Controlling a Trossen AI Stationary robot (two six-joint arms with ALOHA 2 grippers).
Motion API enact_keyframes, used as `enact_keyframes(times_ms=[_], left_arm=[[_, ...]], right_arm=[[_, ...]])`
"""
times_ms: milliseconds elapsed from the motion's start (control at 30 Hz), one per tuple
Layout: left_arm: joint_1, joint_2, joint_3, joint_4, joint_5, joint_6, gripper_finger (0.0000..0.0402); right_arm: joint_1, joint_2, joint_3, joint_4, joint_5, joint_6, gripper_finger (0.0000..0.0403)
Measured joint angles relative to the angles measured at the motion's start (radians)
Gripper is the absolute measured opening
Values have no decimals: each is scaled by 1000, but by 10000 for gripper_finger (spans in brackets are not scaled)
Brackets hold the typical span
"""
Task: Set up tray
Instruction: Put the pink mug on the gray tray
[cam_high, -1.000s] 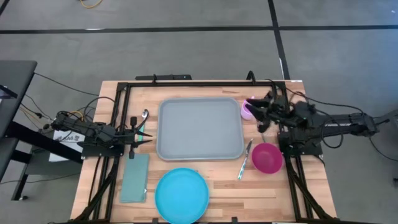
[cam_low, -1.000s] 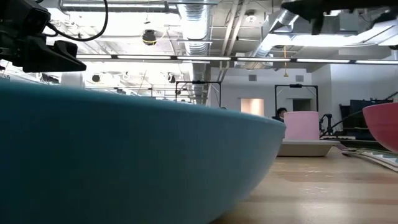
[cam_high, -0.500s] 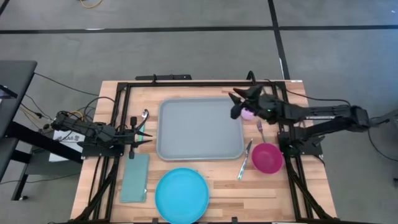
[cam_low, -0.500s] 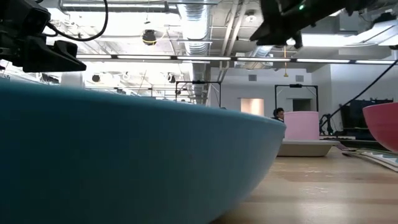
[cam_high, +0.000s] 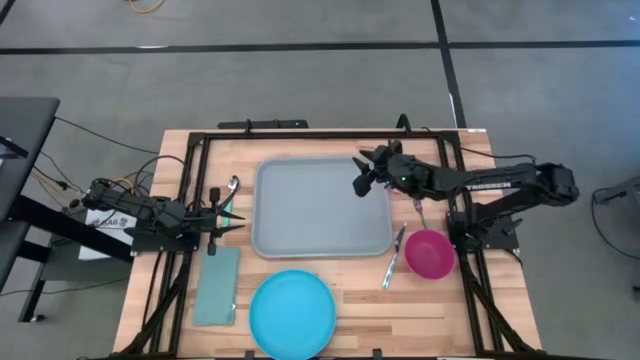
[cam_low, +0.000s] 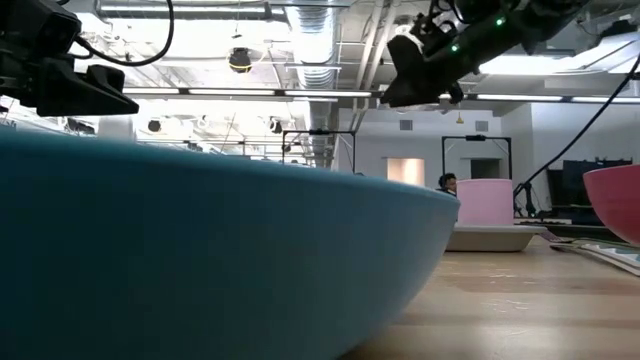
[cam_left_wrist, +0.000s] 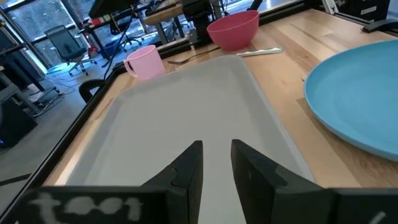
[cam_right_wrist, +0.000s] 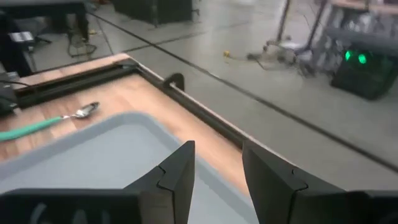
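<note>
Tray (cam_high: 321, 206) lies empty mid-frame on my worktop (cam_high: 440, 305). Right gripper (cam_high: 361, 181) hovers over its upper-right corner, jaws released; left gripper (cam_high: 228, 216) waits at frame left, jaws released.

a pale wooden bench (cam_high: 440, 305) carries a grey-blue tray (cam_high: 320, 206) at its centre, a round blue plate (cam_high: 292, 313) in front, a teal napkin (cam_high: 217, 285) and spoon (cam_high: 229, 193) to the left, a pink bowl (cam_high: 429, 253), knife (cam_high: 393, 257) and fork (cam_high: 420, 211) to the right.
</note>
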Motion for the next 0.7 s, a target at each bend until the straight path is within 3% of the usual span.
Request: enact_keyframes(times_ms=[133,400,467,700], left_arm=[[0,0,-2,23,-50,17,74],[1,0,-7,65,-223,233,74],[1,0,-7,74,-259,329,74],[1,0,-7,93,-374,454,74]], right_arm=[[-1,11,0,35,-73,-46,123],[26,11,0,39,-306,-39,123],[44,11,0,38,-315,-39,123],[121,1,0,43,-309,-91,123]])
